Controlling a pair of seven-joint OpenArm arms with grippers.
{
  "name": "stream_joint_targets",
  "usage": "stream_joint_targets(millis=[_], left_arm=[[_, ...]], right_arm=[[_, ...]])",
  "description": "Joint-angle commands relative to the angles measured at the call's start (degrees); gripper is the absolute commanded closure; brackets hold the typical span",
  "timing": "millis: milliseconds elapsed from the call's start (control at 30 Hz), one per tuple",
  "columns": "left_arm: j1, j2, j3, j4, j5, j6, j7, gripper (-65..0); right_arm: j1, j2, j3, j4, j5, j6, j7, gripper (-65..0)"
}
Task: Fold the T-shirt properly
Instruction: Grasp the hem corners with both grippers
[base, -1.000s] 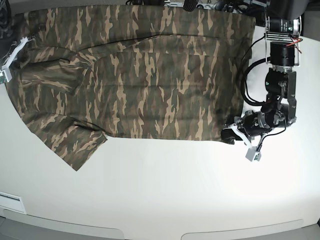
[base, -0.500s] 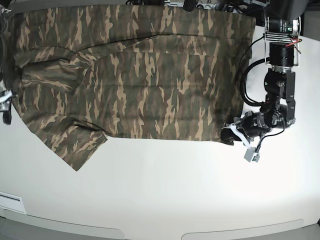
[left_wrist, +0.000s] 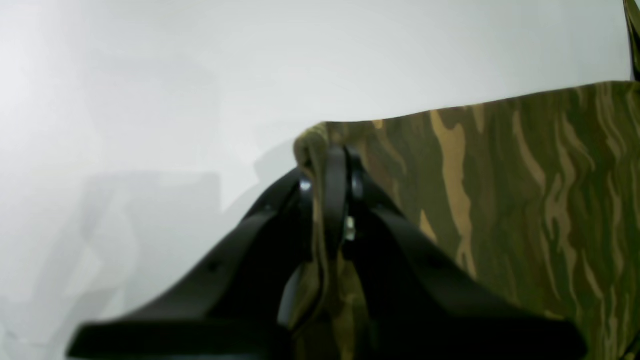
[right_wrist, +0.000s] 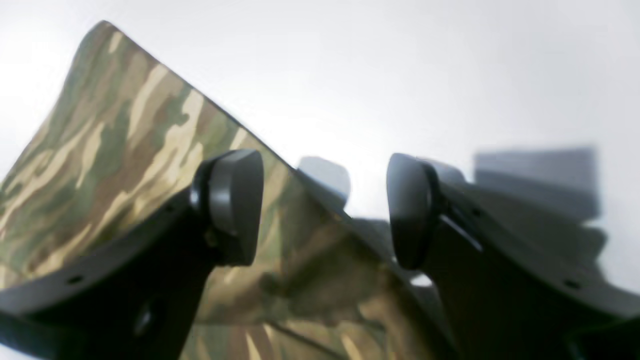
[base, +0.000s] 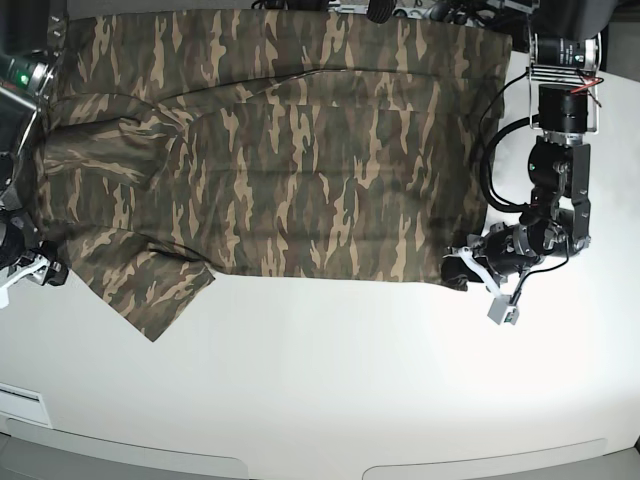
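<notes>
The camouflage T-shirt (base: 300, 170) lies spread flat across the far half of the white table, one sleeve (base: 150, 290) pointing toward the near left. My left gripper (base: 466, 270) is shut on the shirt's near right hem corner; in the left wrist view the black fingers (left_wrist: 334, 175) pinch a bunched fold of the T-shirt (left_wrist: 525, 200). My right gripper (base: 30, 270) stands open at the table's left edge beside the sleeve. In the right wrist view its pads (right_wrist: 235, 200) are wide apart above the T-shirt's cloth edge (right_wrist: 110, 150), with nothing between them.
Bare white table (base: 330, 380) stretches in front of the shirt. The left arm's base and cables (base: 565, 100) stand at the far right. Dark equipment and cables (base: 420, 10) line the far edge. The right arm's body (base: 20, 90) overlaps the shirt's far left corner.
My right arm has swung from the far left corner down along the left edge to beside the sleeve, and its gripper has opened. The left gripper has kept its hold.
</notes>
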Motion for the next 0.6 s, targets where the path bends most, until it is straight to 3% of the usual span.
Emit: stream_joint_targets(millis=[0, 133, 300, 567], left_arm=[[-0.1, -0.6, 0.2, -0.1, 3.0, 1.1, 2.6, 0.0], [-0.1, -0.6, 0.2, -0.1, 3.0, 1.1, 2.6, 0.0], [-0.1, -0.6, 0.2, -0.1, 3.0, 1.1, 2.6, 0.0], [-0.1, -0.6, 0.2, -0.1, 3.0, 1.1, 2.6, 0.0]], right_arm=[[3.1, 1.6, -0.2, -1.8, 0.5, 0.5, 1.4, -40.7], [7.0, 1.6, -0.3, -9.7, -0.7, 0.5, 2.9, -40.7], [6.7, 1.3, -0.4, -11.0, -0.1, 2.0, 2.2, -40.7], [6.8, 0.2, -0.4, -11.0, 8.5, 7.1, -8.8, -40.6]])
